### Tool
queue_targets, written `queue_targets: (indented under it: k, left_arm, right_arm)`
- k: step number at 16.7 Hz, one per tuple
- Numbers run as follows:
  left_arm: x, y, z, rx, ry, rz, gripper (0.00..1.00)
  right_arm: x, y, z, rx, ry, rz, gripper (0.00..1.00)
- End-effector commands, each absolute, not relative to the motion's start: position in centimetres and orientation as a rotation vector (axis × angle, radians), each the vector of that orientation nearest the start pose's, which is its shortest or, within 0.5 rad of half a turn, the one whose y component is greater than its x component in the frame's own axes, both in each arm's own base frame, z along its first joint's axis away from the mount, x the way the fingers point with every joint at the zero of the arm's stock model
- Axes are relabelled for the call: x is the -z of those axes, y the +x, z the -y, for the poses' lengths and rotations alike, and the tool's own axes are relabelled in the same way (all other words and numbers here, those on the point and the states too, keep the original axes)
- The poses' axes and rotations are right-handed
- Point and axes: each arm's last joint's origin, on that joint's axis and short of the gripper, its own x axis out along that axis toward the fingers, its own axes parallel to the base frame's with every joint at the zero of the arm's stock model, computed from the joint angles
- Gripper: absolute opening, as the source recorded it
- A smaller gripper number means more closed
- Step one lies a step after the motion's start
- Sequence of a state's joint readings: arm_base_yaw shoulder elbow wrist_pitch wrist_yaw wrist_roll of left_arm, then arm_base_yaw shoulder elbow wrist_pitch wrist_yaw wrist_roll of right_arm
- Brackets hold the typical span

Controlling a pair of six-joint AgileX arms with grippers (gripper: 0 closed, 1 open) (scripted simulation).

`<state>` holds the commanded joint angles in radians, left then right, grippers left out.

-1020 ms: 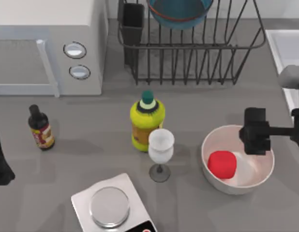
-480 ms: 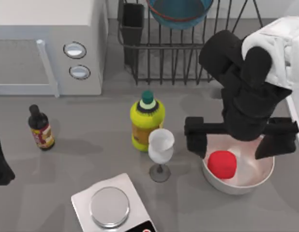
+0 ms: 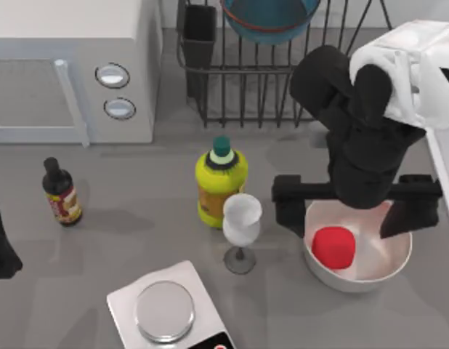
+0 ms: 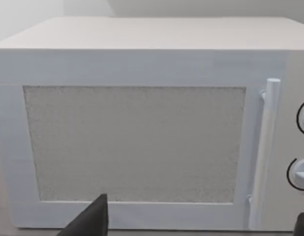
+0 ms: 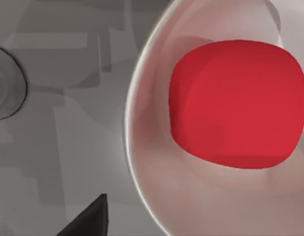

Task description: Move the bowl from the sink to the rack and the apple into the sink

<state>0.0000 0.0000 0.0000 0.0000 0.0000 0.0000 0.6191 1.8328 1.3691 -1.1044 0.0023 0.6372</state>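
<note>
A: What's nearest the front of the table?

B: A scale, then a wine glass and the white bowl with the apple lying inside.

A: And the right gripper?

B: Above that white bowl, fingers spread wide, one on each side of it, gripping nothing.

A: Farther back?

B: A yellow bottle, a dark sauce bottle, the microwave. The bowl sits in the rack; the sink is at the right edge.

A: The left gripper?

B: Parked at the left edge; I cannot tell its fingers' state
</note>
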Motion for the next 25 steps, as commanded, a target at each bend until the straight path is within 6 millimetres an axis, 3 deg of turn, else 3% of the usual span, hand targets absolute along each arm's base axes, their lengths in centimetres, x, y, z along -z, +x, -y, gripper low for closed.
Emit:
queue_targets:
  k: [3,6,10,12,19,25]
  left_arm:
    - [-16.0,10.6,0.1,0.000,0.000,0.000,1.00]
    - [-16.0,10.6,0.1,0.000,0.000,0.000,1.00]
    - [-16.0,10.6,0.1,0.000,0.000,0.000,1.00]
    - [-16.0,10.6,0.1,0.000,0.000,0.000,1.00]
    - [-16.0,10.6,0.1,0.000,0.000,0.000,1.00]
    - [-16.0,10.6,0.1,0.000,0.000,0.000,1.00]
  right_arm:
    - [-18.5,28.2,-18.8,0.053,-0.005,-1.562,1.00]
    - [-14.9,28.4,-18.3,0.077,-0.050,-1.593,1.00]
    - [-10.3,27.5,-19.2,0.056,-0.053,-1.640,1.00]
    - [-9.5,27.3,-19.8,0.030,-0.024,-1.613,1.00]
    - [-9.6,27.5,-20.2,0.008,0.008,-1.571,1.00]
    - [-9.6,27.5,-20.2,0.008,0.008,-1.571,0.55]
